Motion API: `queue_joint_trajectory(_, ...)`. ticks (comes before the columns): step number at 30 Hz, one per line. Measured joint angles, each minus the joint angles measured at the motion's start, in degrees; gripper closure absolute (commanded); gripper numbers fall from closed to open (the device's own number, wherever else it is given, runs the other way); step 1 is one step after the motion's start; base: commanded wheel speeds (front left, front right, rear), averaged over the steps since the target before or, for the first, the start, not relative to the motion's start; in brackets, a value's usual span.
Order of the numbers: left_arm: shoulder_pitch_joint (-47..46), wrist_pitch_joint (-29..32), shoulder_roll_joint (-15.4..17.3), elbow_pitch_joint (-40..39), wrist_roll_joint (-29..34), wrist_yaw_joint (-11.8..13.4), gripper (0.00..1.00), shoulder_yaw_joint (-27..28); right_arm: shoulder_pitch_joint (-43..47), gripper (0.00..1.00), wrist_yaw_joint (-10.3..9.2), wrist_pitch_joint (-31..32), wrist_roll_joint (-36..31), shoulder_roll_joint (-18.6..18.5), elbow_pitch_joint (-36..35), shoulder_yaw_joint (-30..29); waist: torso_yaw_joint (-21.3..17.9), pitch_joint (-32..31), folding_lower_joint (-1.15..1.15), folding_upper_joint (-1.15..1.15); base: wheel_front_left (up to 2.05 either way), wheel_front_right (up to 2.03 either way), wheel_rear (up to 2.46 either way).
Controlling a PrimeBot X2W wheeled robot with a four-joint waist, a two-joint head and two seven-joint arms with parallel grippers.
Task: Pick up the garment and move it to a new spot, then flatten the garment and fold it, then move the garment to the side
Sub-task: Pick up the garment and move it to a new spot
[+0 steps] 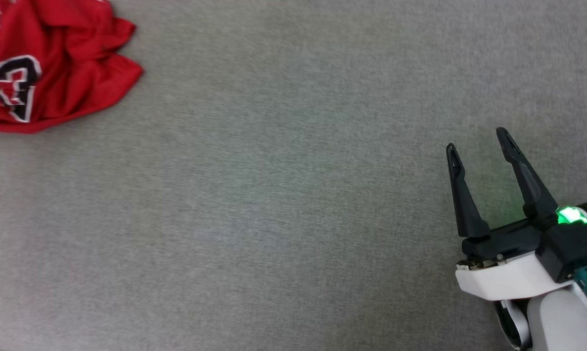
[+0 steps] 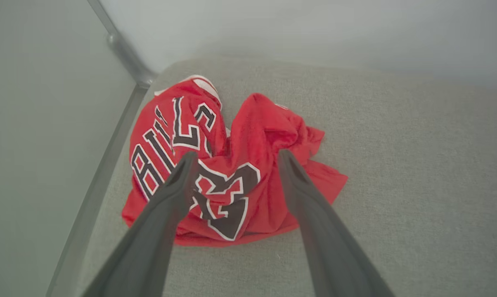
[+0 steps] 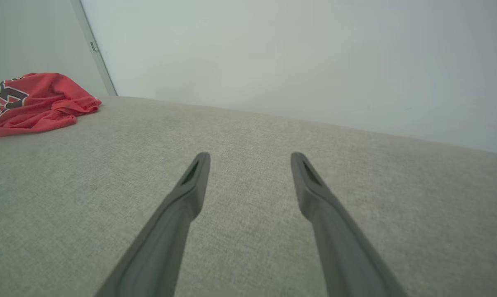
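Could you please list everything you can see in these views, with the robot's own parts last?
jersey: one, red with black-and-white lettering, crumpled at the surface's far left corner.
surface: one, grey fabric, under everything.
wall: one, pale, behind the surface.
rail: one, grey metal, along the surface's left edge beside the jersey.
left gripper: one, dark fingers open, pointing at the jersey.
right gripper: one, dark fingers open, over bare surface at the right.

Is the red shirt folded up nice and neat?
No, the red Bulls jersey lies crumpled in a heap on the grey fabric surface.
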Motion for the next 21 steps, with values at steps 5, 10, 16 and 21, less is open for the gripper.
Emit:
queue_joint_trajectory(5, -6.0, 9.4, 2.3, 5.9, -6.9, 0.0, 0.0, -2.3, -0.1, 0.0, 0.0, 0.1, -0.7, 0.1, -1.2, 0.2, -2.5, 3.9, 0.0, 0.0, 0.0, 0.0, 0.0)
queue_joint_trajectory(10, -9.3, 13.4, 2.1, 10.9, -10.1, 0.0, 0.0, -4.5, -0.3, 0.0, 0.01, 0.3, -1.3, 0.5, -2.0, 0.1, -4.8, 7.4, -0.01, 0.0, 0.0, 0.0, 0.0)
queue_joint_trajectory(16, -11.8, 14.0, 1.0, 15.7, -9.9, 0.0, 0.0, -8.0, -0.5, 0.0, 0.05, -0.4, -1.8, 1.5, -3.1, 0.2, -6.6, 10.5, -0.01, 0.0, 0.0, 0.0, 0.0)
queue_joint_trajectory(21, -12.2, 13.1, 0.5, 16.5, -11.1, 0.1, 1.0, -10.3, -0.7, 0.0, 0.05, -0.5, -2.5, 1.8, -2.5, 0.1, -6.9, 10.3, -0.01, 0.0, 0.0, 0.0, 0.0)
